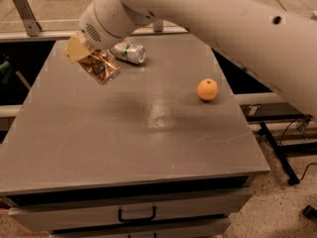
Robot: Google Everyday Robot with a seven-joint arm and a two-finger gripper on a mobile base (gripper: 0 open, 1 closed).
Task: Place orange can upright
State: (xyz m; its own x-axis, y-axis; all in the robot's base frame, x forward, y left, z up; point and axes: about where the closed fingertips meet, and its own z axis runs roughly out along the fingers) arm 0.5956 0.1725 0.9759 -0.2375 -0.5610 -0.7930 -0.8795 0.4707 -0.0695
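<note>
The arm (223, 24) spans from the right edge to the upper left of the frame, above the table (124, 143). Its pincer (85, 55) is clamped on the orange can (103, 67), which hangs tilted at the upper left, off the table. Just right of it, a green can (130, 52) lies on its side. A fruit (207, 89) sits right of centre.

The gripper (85, 56) hangs above the far left part of the grey table (148, 148), clamped on the orange can (103, 67), which is tilted and clear of the surface. Just beyond the gripper, a silver-and-green can (130, 52) lies on its side. An orange fruit (207, 89) sits well apart from it, on the view's right.
</note>
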